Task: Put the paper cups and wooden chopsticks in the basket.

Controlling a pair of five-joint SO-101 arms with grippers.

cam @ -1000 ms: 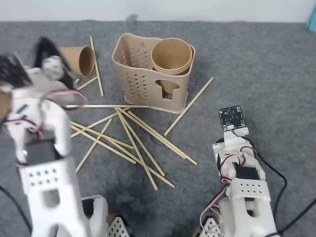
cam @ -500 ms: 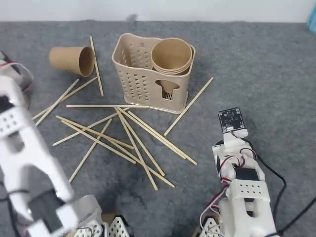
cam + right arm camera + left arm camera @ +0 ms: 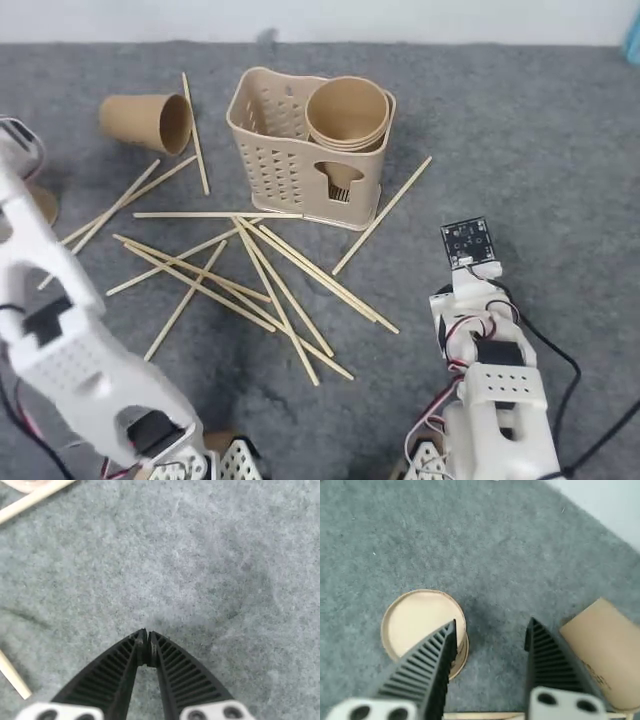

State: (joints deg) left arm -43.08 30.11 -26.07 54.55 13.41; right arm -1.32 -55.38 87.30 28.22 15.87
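Presently the left jaws are released and spread wide, grasping nothing, above the grey surface (image 3: 540, 130). In the left wrist view one ribbed jaw overlaps the rim of a standing cup (image 3: 417, 627), seen end-on as a pale round disc. Whether it touches that rim I cannot tell. The other jaw sits over bare surface between this cup and a tipped cup (image 3: 602, 650) that lies on its side. From the high view the left arm (image 3: 60, 340) runs up the left edge, and the standing cup shows just beside it. The tipped cup lies left of the basket (image 3: 280, 150) with its mouth turned toward it. The basket stands upright at the middle back, with stacked cups (image 3: 347, 112) nested in its right part. Wooden chopsticks (image 3: 240, 280) lie scattered and crossing on the surface in front of the basket; one more lies slanted off its right corner and another beside the tipped cup. The right jaws are clenched tip to tip on nothing, low over bare surface. The right arm (image 3: 495, 380) is at the near right.
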